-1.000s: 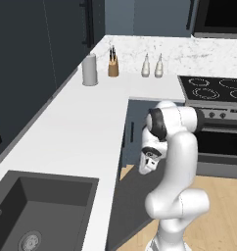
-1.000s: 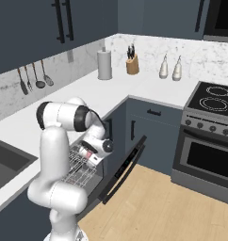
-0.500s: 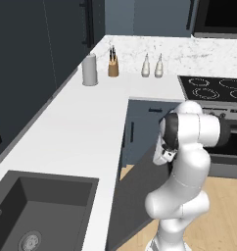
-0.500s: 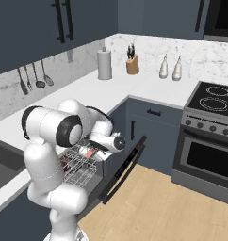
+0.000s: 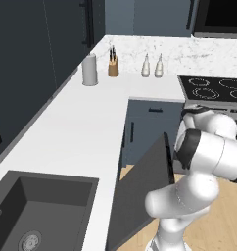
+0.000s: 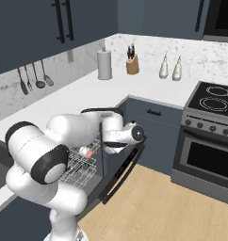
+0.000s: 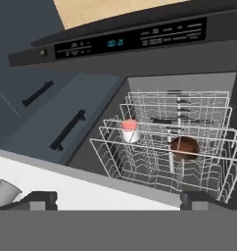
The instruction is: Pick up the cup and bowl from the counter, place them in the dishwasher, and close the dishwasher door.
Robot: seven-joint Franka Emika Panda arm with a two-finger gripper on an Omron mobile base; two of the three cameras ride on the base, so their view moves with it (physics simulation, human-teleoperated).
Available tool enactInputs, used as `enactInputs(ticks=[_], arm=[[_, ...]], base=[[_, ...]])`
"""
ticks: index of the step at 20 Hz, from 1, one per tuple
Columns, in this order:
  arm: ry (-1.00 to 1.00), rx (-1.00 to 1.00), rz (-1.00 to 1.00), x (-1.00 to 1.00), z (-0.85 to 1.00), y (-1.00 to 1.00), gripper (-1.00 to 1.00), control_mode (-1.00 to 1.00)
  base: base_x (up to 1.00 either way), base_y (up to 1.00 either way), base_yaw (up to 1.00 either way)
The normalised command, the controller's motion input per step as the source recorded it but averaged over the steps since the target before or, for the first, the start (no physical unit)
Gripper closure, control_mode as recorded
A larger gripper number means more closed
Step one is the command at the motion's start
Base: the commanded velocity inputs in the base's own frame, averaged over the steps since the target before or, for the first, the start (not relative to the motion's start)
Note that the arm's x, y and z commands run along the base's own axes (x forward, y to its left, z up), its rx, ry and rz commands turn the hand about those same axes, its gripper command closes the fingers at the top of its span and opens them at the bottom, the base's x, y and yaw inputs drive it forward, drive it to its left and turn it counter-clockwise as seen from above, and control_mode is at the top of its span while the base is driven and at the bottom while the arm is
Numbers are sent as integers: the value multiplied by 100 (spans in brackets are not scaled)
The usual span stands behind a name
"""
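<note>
**Cup and bowl racked, door hanging half open**

The counter (image 5: 86, 127) runs white above the dishwasher (image 7: 189, 88). Its door (image 5: 142, 188) stands part-open. On the wire rack (image 7: 164, 147) sit the bowl (image 7: 184, 147) and the cup (image 7: 130, 130), apart. The gripper (image 7: 118, 198) is spread wide, empty.

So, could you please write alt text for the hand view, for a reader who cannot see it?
A white wire dishwasher rack holds the white cup at left and the reddish-brown bowl at right. The open dishwasher door, with its control strip, runs across the top. White counter edges the foreground.
</note>
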Motion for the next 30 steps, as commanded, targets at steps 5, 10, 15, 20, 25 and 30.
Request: enactInputs(ticks=[5, 10, 15, 20, 25, 30], arm=[[0, 4, 0, -49, 5, -91, -100, -100], [1, 4, 0, -40, -46, -75, -100, -100], [1, 4, 1, -31, -46, -63, -100, -100], [-1, 6, 5, -27, -18, -39, -100, -100], [5, 8, 37, -51, -32, 0, -100, -100], [8, 0, 39, -72, -40, 23, -100, -100]], base=[[0, 0, 0], [0, 0, 0], [0, 0, 0], [0, 0, 0], [0, 0, 0], [0, 0, 0]])
